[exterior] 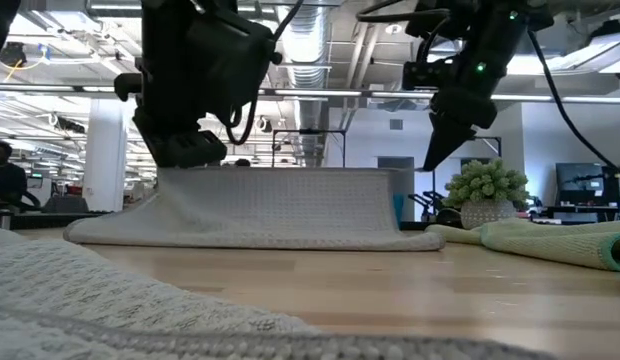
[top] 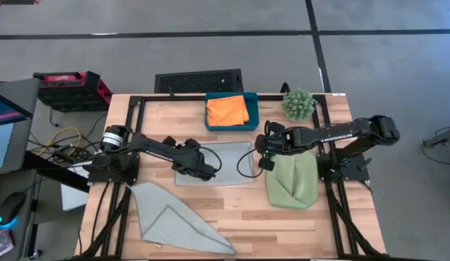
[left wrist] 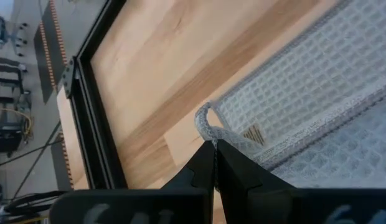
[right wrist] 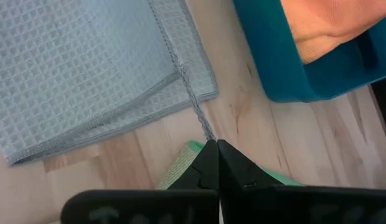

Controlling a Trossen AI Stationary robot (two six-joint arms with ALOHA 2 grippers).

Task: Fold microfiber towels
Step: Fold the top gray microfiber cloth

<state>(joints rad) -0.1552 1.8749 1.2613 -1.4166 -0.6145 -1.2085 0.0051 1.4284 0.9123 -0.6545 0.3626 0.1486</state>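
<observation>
- Your left end effector [top: 207,171] is clamped on a corner of the grey-blue towel [top: 228,161] at the middle of the tabletop [top: 283,225]; the left wrist view shows the hem pinched between the closed fingertips [left wrist: 213,149], and the low view shows that side lifted off the wood.
- Your right end effector [top: 266,164] hangs at the same towel's right edge, fingers together and pinching the right end of its raised edge; the hem runs taut to its tips in the right wrist view.
- The relation to watch: the towel's raised edge runs between the two end effectors, its long axis running left to right across the tabletop, so a fold would likely carry the held edge over the rest of the towel.
- The light green towel [top: 292,183] lies crumpled just under the right arm, near the right edge.
- The second grey-blue towel [top: 174,221] is at the front left corner.
- The orange towel [top: 227,110] sits folded in the teal tray [top: 252,109] at the back edge.
</observation>
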